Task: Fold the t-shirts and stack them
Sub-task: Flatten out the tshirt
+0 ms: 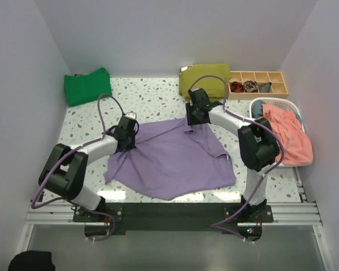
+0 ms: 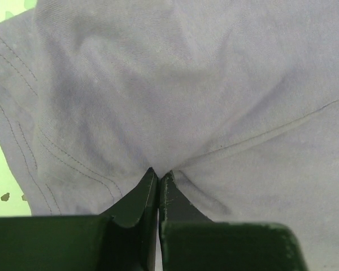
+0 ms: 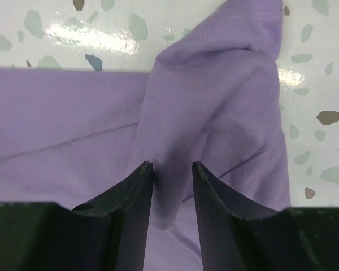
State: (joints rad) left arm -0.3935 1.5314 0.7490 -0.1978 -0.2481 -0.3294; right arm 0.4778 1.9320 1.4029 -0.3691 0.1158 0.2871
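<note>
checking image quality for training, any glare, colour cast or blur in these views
Top view: sharp, glare strip on the table near edge. Left wrist view: purple shirt looks greyish, table tinted green, fingers soft. Right wrist view: bright glare patch on the table, shirt sharp.

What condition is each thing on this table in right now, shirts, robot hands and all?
Purple t-shirt: spread out, rumpled, not folded.
Green t-shirt: folded, at the far left corner.
Olive garment: folded, at the far edge.
Pink garment: loose, draped over the white basket.
Left gripper: shut, pinching purple fabric.
Right gripper: partly closed around a purple fold.
</note>
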